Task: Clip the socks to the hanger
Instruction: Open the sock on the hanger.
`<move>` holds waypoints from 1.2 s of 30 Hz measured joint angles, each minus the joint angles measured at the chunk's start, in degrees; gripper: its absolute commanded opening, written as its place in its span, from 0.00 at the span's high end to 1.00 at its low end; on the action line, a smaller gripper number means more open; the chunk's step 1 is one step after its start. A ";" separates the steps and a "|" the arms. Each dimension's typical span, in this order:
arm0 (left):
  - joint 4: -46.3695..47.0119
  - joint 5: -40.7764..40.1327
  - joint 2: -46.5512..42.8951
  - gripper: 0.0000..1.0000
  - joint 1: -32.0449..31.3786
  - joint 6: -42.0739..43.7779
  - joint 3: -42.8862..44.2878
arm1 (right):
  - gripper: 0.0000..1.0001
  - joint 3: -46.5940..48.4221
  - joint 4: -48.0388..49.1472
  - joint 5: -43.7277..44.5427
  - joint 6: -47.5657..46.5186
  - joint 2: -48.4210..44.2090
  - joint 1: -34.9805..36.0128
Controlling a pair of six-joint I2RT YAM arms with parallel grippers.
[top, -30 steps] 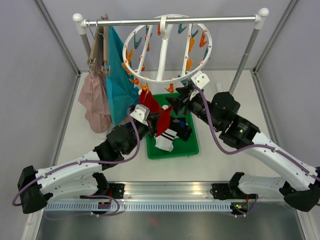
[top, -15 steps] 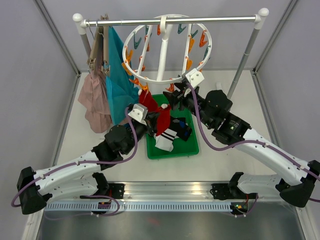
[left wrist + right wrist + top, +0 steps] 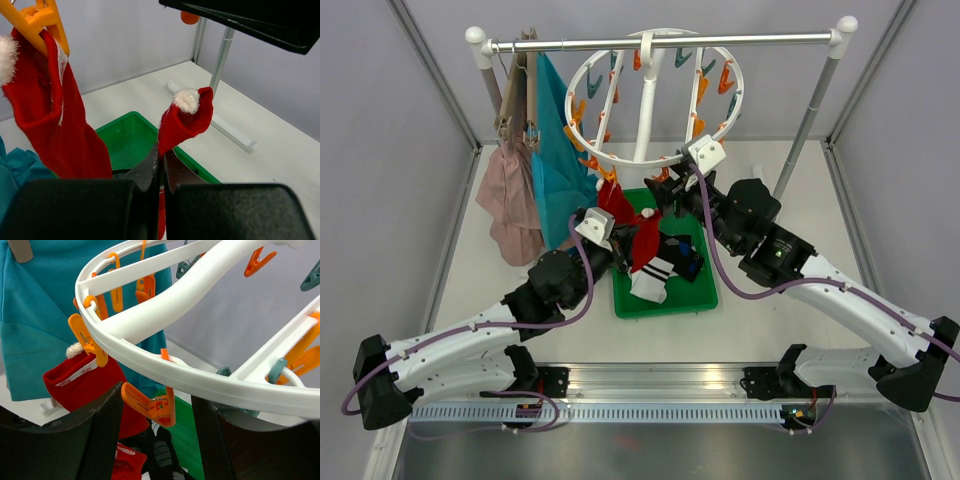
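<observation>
Toward the far-left corner of the desk, a pink garment [image 3: 510,200] and a teal cloth [image 3: 555,180] hung from the rail. Just right of them, one red sock [image 3: 47,125] dangled from an orange clip [image 3: 42,17] on the hanger [image 3: 632,160]. The left gripper [image 3: 161,165] was pinched tight on a second red sock [image 3: 182,122], raised above the green tray [image 3: 705,295] at mid-desk, where dark socks [image 3: 665,265] lay. The right gripper [image 3: 156,440] stood wide, its fingers [image 3: 100,435] flanking another orange peg [image 3: 150,405] beneath the ring's near rim.
</observation>
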 measured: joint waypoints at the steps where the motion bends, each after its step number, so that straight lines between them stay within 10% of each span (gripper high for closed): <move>1: 0.00 -0.02 0.00 0.98 0.00 0.02 0.00 | 0.39 0.00 0.24 -0.02 0.00 0.24 0.00; 15: 0.00 -1.14 0.00 0.98 0.00 0.02 0.00 | 0.66 -0.04 1.31 -0.68 1.90 1.09 0.07; 36: 0.09 -3.06 0.02 0.98 0.00 0.04 0.00 | 0.48 -0.09 -0.59 -1.20 2.86 -1.42 0.09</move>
